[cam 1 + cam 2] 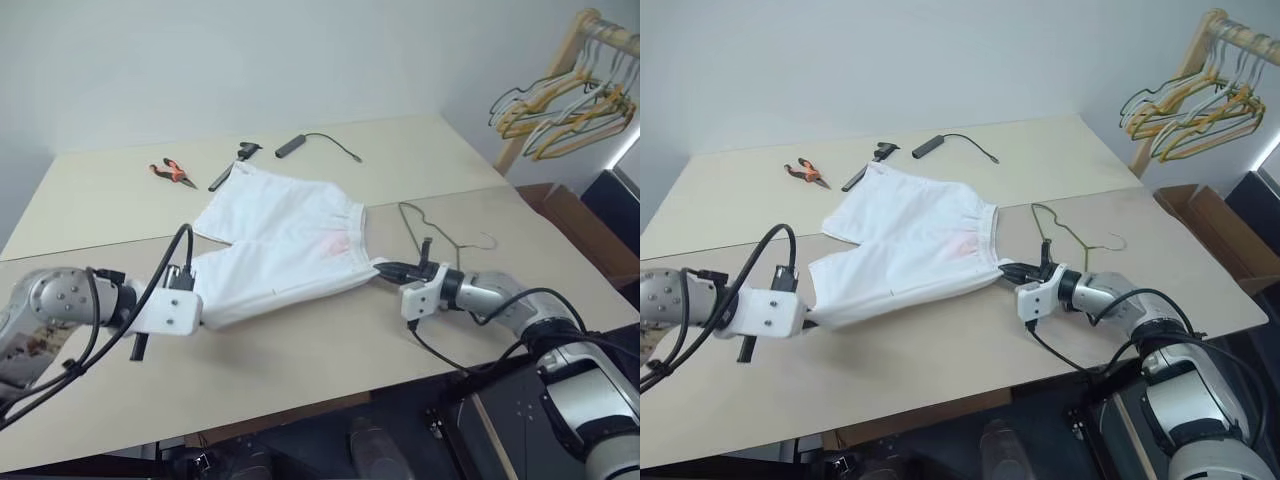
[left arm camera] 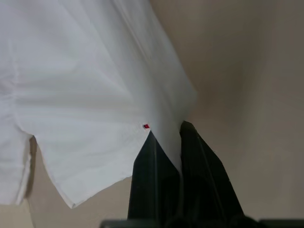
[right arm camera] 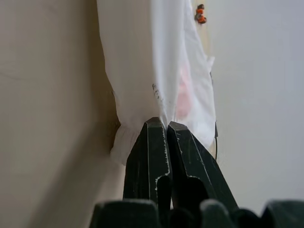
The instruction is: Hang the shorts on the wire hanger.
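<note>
Head view, left eye: the shorts (image 1: 278, 243) lie spread on the desk (image 1: 330, 355), stretched between my two arms. My left end effector (image 1: 203, 318) is pinching the hem end of the near leg; my right end effector (image 1: 383, 268) is pinching the near corner of the gathered waistband. A faint pink patch shows close to the waistband. The wire hanger (image 1: 437, 232) lies flat on the desk just beyond my right wrist, hook pointing toward the right edge, apart from the cloth. At the far side of the desk: orange-handled pliers (image 1: 172, 172), a black tool (image 1: 232, 167) touching the far edge of the shorts, and a black cable (image 1: 320, 142). A wooden rack with bunched hangers (image 1: 565, 105) stands off the desk's right corner.

Head view, right eye: same layout. A cardboard box (image 1: 1215, 230) sits beside the desk on the right.

Left wrist view: my left fingers (image 2: 154, 185) are pressed together on a fold of white cloth, right by a tiny red mark (image 2: 146, 126) at the hem. Cloth hangs slack onto the desk beside them.

Right wrist view: my right fingers (image 3: 151, 161) are pressed together on the puckered waistband; small dark marks and the pink patch sit just beyond the tips, the pliers far off.
</note>
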{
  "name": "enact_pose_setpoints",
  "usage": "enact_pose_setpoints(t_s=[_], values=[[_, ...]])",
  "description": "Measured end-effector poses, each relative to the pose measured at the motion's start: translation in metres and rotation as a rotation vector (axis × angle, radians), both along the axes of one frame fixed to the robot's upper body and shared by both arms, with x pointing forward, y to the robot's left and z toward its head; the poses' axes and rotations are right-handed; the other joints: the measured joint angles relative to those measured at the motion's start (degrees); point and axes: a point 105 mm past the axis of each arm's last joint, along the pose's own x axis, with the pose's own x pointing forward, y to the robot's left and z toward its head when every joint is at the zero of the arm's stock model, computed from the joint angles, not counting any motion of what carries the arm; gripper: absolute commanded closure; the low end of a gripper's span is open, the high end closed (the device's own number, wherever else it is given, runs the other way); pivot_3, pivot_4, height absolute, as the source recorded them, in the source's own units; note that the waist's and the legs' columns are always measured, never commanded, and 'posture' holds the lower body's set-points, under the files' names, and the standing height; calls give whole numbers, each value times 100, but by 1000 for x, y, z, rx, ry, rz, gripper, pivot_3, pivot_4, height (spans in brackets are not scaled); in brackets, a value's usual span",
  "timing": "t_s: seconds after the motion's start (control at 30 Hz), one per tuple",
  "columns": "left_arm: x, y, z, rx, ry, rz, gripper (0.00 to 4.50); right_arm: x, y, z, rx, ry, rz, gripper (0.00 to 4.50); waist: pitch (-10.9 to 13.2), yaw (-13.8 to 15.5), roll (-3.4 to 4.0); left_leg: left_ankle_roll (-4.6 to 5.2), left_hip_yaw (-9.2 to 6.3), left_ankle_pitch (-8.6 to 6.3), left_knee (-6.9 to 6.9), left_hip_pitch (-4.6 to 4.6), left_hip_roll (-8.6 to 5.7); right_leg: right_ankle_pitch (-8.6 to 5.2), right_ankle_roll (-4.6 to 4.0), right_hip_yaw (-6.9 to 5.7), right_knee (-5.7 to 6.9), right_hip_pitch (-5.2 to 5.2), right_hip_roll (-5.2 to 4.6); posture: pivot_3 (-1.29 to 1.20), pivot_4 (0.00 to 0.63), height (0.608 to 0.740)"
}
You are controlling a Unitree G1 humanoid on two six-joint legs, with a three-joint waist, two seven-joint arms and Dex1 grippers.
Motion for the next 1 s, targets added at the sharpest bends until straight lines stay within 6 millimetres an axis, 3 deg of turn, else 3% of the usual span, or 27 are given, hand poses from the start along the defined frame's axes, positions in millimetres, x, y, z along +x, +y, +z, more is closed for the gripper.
enact_pose_setpoints(t_s=[0.17,0.43,0.63,0.67,0.77,0.87,1.0], values=[[-33,-15,-7,-5,76,-8,4486,-13,-6,-9,-61,-19,31,4500,22,169,6,1,18,-1,-1,11,0,-4,-6,-2,-9,4,1,-85,113,740],[-79,-20,-25,-22,182,-39,4486,-55,-12,-26,-87,31,104,4500,42,484,13,13,43,-9,0,17,2,-9,-14,0,-20,14,0,-79,127,740],[-85,-20,-28,23,162,-71,4486,-76,-17,-31,-90,82,100,4500,48,690,6,14,49,-10,0,31,3,-11,-21,-1,-20,27,0,-90,124,740],[-83,-21,-26,24,152,-76,4497,-78,-18,-32,-100,88,94,4241,49,725,5,14,52,-11,0,33,4,-11,-21,0,-20,27,0,-92,123,740],[-79,-19,-22,46,153,-82,3794,-79,-24,-31,-103,101,54,3403,50,758,4,17,54,-13,0,31,5,-13,-22,-1,-22,27,0,-97,123,740],[-78,-15,-17,52,183,-89,2853,-80,-40,-30,-126,130,-11,2398,53,771,4,33,57,-22,0,26,6,-17,-22,-2,-26,23,0,-100,124,740],[-72,-12,-1,-9,174,-127,1587,-97,-44,-25,-101,172,-15,1043,58,802,5,48,56,-32,0,27,10,-25,-27,-5,-22,21,2,-91,126,740]])
